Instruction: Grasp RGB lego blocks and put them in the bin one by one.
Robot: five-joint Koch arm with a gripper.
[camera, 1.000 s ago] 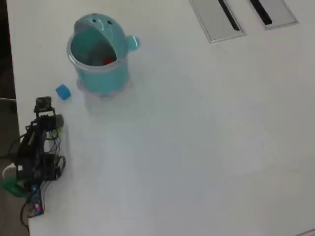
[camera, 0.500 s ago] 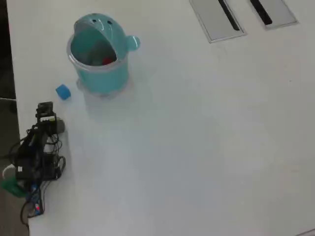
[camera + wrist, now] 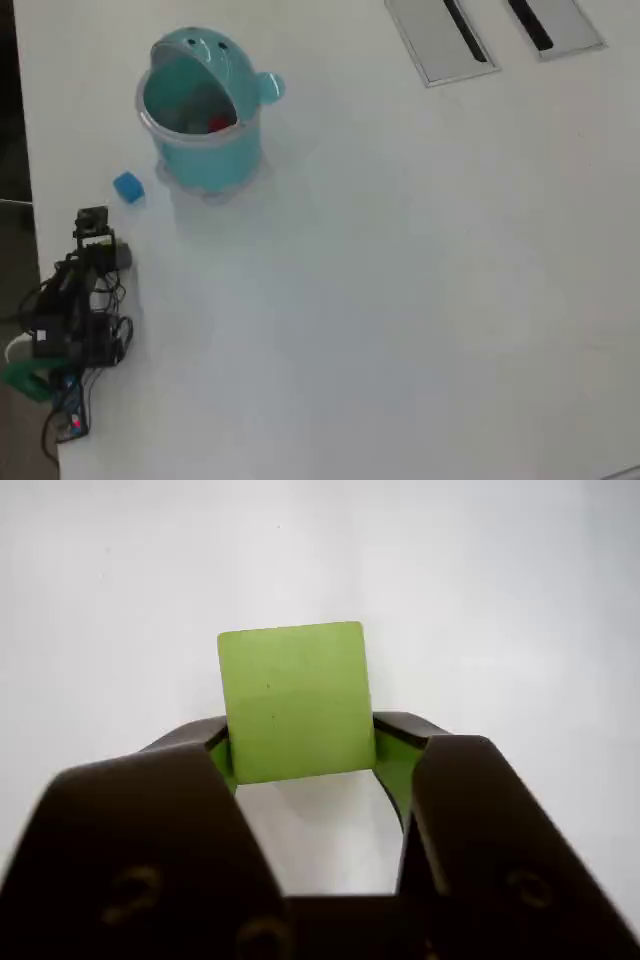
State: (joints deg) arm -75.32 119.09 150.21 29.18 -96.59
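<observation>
White laminate fills both of my views: the tabletop [image 3: 420, 300] is bare across most of its width in the overhead view, with two grey recessed panels [image 3: 440, 38] at about one o'clock. Next in size is the teal bin [image 3: 203, 110], standing upright at about eleven o'clock with its mouth facing the camera; I can see a red block [image 3: 218, 125] lying inside it, toward the right of the opening. The arm [image 3: 70, 320] sits at the tabletop's edge at about eight o'clock, a dark tangle of links and cables, reaching toward twelve. The blue block [image 3: 127, 187] lies on the tabletop between the arm's tip and the bin, just off the bin's base at its seven o'clock, not touching it. In the wrist view my gripper [image 3: 300, 755] has its two dark jaws pressed against the left and right sides of the yellow-green block [image 3: 294, 700], which sits square and level between them, its flat face toward the camera. From overhead I cannot make out that block.
</observation>
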